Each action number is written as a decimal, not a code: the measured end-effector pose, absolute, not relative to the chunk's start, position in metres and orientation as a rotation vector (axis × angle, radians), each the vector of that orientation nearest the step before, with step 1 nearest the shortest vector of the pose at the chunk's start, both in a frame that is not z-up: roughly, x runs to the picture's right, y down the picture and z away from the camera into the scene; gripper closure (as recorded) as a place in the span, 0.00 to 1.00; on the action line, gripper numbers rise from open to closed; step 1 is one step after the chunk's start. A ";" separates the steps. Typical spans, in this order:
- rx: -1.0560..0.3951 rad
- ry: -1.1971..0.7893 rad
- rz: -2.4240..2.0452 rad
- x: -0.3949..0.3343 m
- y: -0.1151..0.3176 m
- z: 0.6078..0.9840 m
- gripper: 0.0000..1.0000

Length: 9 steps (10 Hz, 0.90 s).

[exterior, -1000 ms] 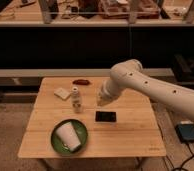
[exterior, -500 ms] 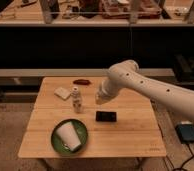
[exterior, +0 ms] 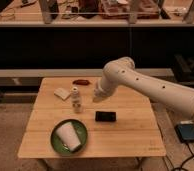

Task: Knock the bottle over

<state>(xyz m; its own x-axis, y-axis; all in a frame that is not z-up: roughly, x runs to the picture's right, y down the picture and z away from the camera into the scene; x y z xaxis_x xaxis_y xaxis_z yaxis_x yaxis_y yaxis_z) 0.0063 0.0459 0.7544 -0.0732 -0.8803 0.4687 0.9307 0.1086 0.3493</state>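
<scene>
**Spotter:** In the camera view, your gripper (exterior: pixel 96 95) hangs well above the back half of the table (exterior: pixel 135 136). It is at the end of the white arm (exterior: pixel 150 90) that reaches in from the picture's right. Its fingers are partly open.

**Second:** And the bottle?

**Spotter:** The bottle (exterior: pixel 76 99) stands upright on the table, cap up, so its long axis is vertical. It is just beside your gripper, on the picture's left of it and at about the same depth. A small gap shows between them, so I see no contact.

**Second:** So which way do you push?

**Spotter:** In my judgement, you sweep sideways toward the picture's left. Strike the bottle high, near the cap, so that it tips rather than slides.

**Second:** Anything in its way?

**Spotter:** The white pad (exterior: pixel 62 93) lies just beyond the bottle on that side. The green plate (exterior: pixel 56 142) carrying the white cup (exterior: pixel 70 136) sits nearer the camera, apart from it. The black slab (exterior: pixel 105 116) lies in front of your gripper, off that line. A toppled bottle may roll toward the pad, so keep your sweep short.
</scene>
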 end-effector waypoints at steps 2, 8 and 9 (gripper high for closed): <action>-0.098 -0.682 -1.504 -0.002 0.044 0.760 0.70; -0.079 -0.703 -1.521 -0.018 0.049 0.777 0.70; -0.071 -0.700 -1.527 -0.022 0.047 0.778 0.70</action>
<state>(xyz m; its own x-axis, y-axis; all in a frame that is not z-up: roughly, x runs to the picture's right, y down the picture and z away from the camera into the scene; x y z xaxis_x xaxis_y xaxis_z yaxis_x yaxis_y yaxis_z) -0.0222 0.0474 0.7782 -0.1085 -0.8831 0.4564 0.9224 0.0818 0.3776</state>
